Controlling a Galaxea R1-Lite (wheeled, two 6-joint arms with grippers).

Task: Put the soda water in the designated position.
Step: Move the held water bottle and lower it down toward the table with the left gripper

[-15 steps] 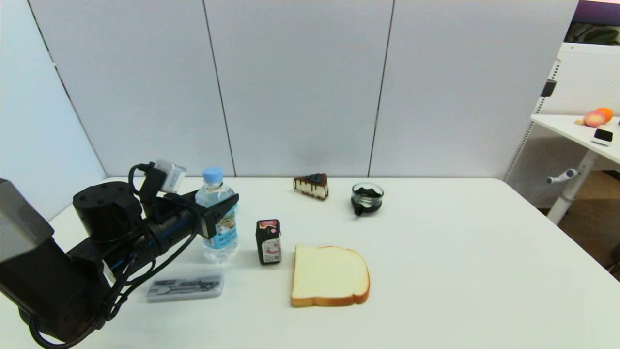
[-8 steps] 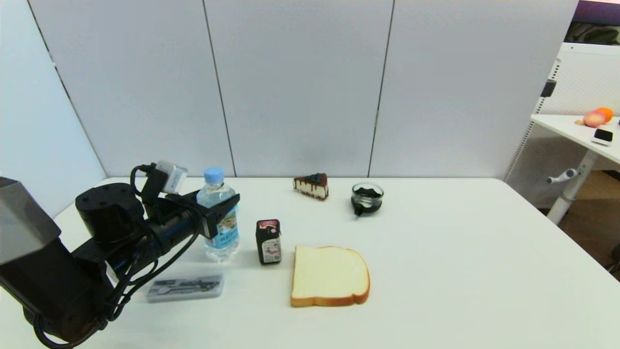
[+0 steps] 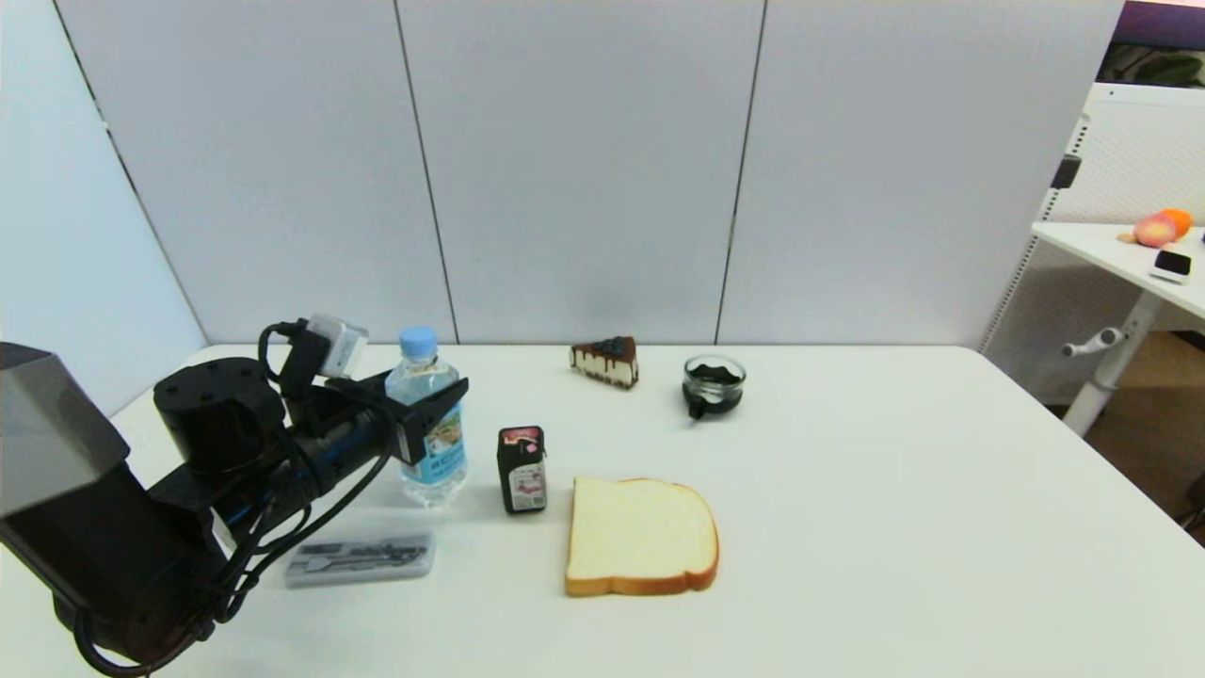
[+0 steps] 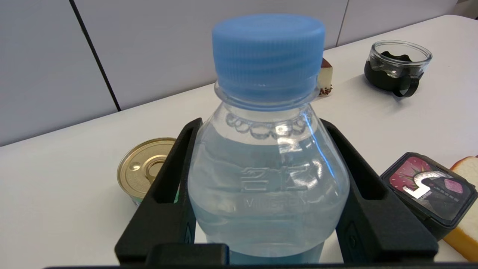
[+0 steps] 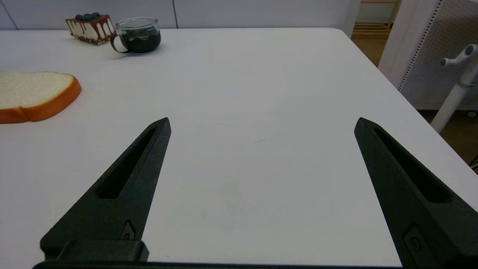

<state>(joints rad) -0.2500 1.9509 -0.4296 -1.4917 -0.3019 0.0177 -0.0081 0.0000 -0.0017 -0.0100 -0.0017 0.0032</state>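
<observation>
Clear plastic w/ a light blue cap: that's your soda water [image 3: 430, 419], standing upright on the white desk [image 3: 847, 527] at the robot's left. The left gripper [image 3: 435, 414] comes in from the left and its two black fingers [image 4: 175, 179] are clamped on the bottle's shoulder, one each side, just under the cap. In the left wrist view you see the fingers pressed against the clear wall above the blue label. Whether the base touches the desk or sits a hair off it, you can't tell.

Just right of the bottle stands the small black carton [image 3: 522, 468] w/ a pink top, near but apart. Right of that lies a bread slice [image 3: 640, 535], flat. In front of the bottle, toward the robot, lies a clear flat case [image 3: 360, 558]. Behind the bottle, seen only in the left wrist view, sits a gold-lidded can [image 4: 143, 170].

At the far middle you've got a cake wedge [image 3: 605, 362] and, right of it, a glass cup [image 3: 714, 384] w/ dark contents, the two near each other and well apart from the bottle.

The right gripper [image 5: 261, 134] is off at the robot's right, over bare desk, fingers spread wide, holding nothing.
</observation>
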